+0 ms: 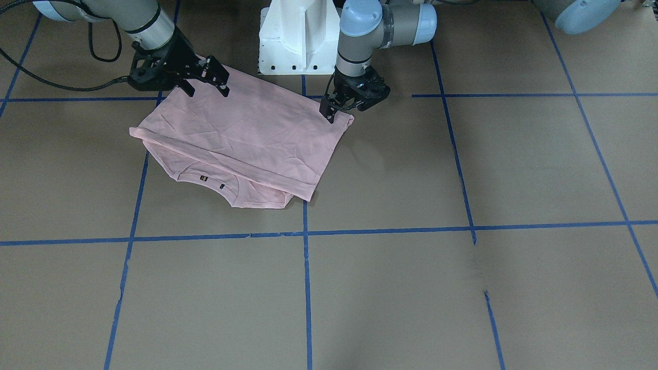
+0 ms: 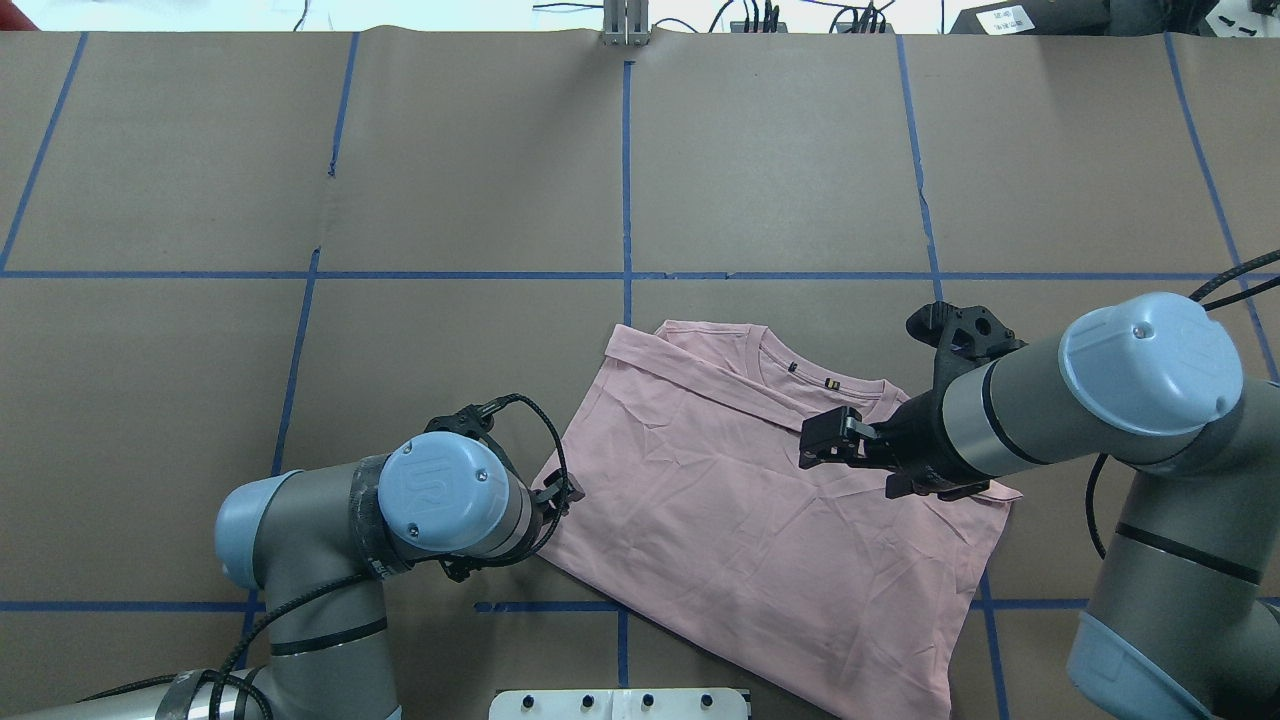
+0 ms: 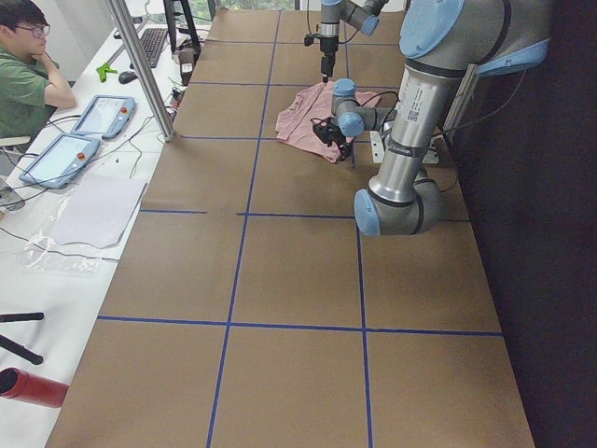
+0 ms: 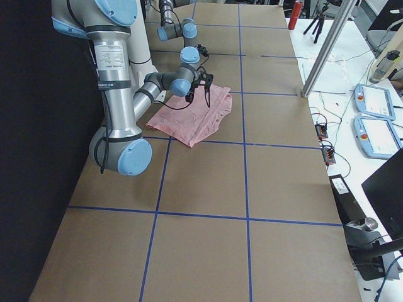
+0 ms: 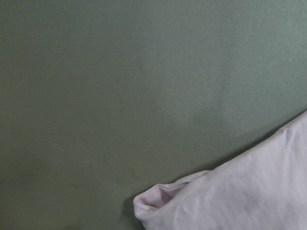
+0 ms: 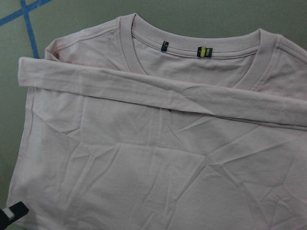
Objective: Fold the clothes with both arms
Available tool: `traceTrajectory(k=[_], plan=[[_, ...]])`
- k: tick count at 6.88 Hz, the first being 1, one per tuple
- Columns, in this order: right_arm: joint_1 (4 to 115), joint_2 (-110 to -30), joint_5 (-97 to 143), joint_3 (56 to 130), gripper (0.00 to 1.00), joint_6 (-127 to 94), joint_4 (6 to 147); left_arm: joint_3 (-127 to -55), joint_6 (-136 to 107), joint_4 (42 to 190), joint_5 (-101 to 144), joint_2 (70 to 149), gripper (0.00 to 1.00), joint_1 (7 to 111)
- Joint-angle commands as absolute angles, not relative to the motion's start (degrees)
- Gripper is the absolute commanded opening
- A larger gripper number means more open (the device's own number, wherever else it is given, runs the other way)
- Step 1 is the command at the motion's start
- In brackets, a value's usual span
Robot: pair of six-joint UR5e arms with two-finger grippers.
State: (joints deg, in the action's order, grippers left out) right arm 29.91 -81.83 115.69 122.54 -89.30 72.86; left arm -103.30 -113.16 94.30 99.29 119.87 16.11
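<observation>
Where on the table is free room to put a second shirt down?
Bare: the far half of the table beyond the shirt, up to its edge, and both its ends. Crowded: near the base, where the left gripper and the right gripper are at the shirt.

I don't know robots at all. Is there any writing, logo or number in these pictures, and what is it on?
"UR": raised letters on the blue cap of the left arm.
Collar tags inside the T-shirt: dark with yellow marks, too small to read.
Sticker on the right arm: printed lines, too blurred to read.
</observation>
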Motion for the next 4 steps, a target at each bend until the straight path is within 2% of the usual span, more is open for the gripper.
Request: traceTrajectory(k=[1, 3, 4], plan=[[30.0, -81.8, 115.8, 122.5, 1.00, -89.3, 72.9, -103.0, -113.2, 94.2, 98.8, 119.9, 0.90, 16.3], [30.0, -81.7, 116.0, 122.5, 1.00, -89.3, 72.9, -102.9, -113.4, 94.2, 98.1, 119.9, 0.83, 16.3], [30.0, -81.7, 116.0, 122.5, 1.00, -89.4, 72.9, -102.9, -113.8, 94.1, 98.1, 119.9, 0.73, 16.4]])
